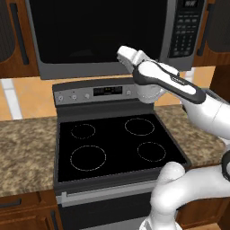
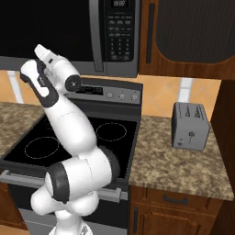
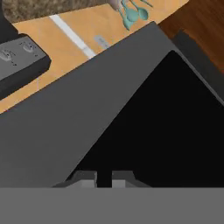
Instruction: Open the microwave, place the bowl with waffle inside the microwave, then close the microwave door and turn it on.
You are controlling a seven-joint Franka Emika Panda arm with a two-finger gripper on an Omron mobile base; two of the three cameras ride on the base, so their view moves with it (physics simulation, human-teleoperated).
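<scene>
The microwave (image 1: 103, 31) hangs above the stove, and the microwave door (image 2: 46, 27) is closed in both base views. Its long grey handle (image 1: 169, 27) stands beside the keypad (image 2: 120, 32). My gripper (image 1: 120, 50) is raised just in front of the door's lower edge, left of the handle, also seen from the other side (image 2: 40, 48). In the hand view the fingertips (image 3: 87, 179) sit close together with only a narrow gap and nothing between them, facing the door's grey frame (image 3: 65, 131) and black glass (image 3: 175, 131). The bowl and the waffle are out of view.
The black-topped stove (image 1: 112, 143) lies below the arm, with its control panel (image 1: 96, 92) behind. Granite counter (image 1: 24, 148) flanks it on both sides. A grey toaster (image 2: 190, 126) stands on the right counter. Teal spoons (image 3: 131, 15) stand upright by the wall. Wooden cabinets (image 2: 188, 32) flank the microwave.
</scene>
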